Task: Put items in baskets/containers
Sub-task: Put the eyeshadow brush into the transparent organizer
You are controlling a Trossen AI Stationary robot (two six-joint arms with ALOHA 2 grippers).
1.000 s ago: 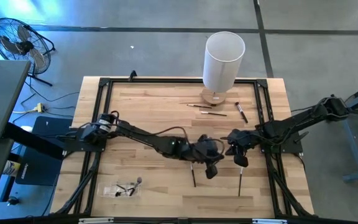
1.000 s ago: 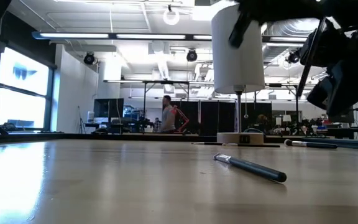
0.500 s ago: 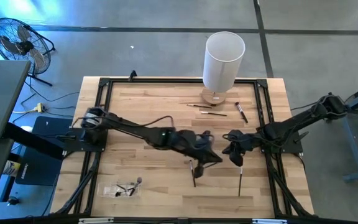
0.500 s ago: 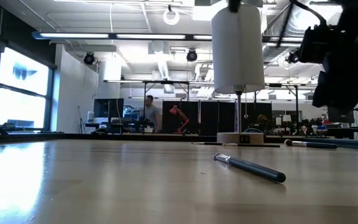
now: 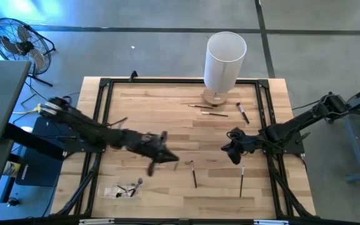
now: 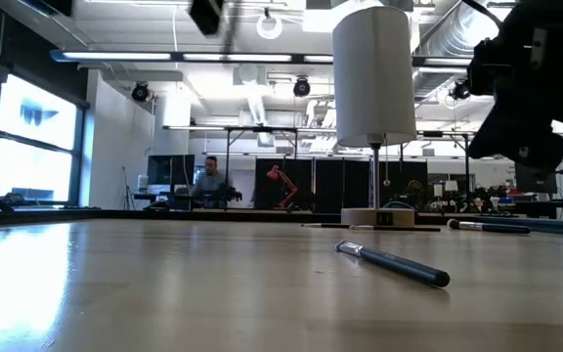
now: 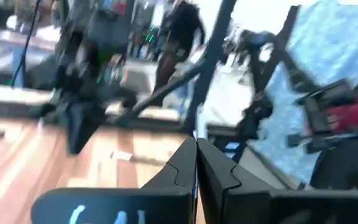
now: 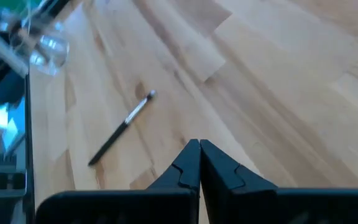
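Looking down on the table [image 5: 136,106], two brushes lie loose near the middle of the front half: one [image 5: 194,174] between the two grippers, its long axis running front to back with a slight lean; the other [image 5: 242,180] further right, lying much the same way; both grippers are clenched shut on nothing, the fingers [image 7: 196,163] of the left pressed flat together in its own wrist view, and the right's likewise in its view; the right gripper [image 5: 234,152] hangs just behind and slightly left of the second brush, so that brush lies forward of its jaws, nearly lengthwise to its reach; the left gripper [image 5: 161,155] is blurred, high over the wood left of the first brush, which lies off to its right and a little forward; by my reckoning the right arm is the nearer to a loose brush, and would have to open and turn its jaws across the handle; the clear tray [image 5: 125,189] sits at the front left, a few dark bits inside it, well apart from both brushes and far closer to the left arm; three more brushes [image 5: 212,109] lie at the back by the white cylinder [image 5: 224,60].
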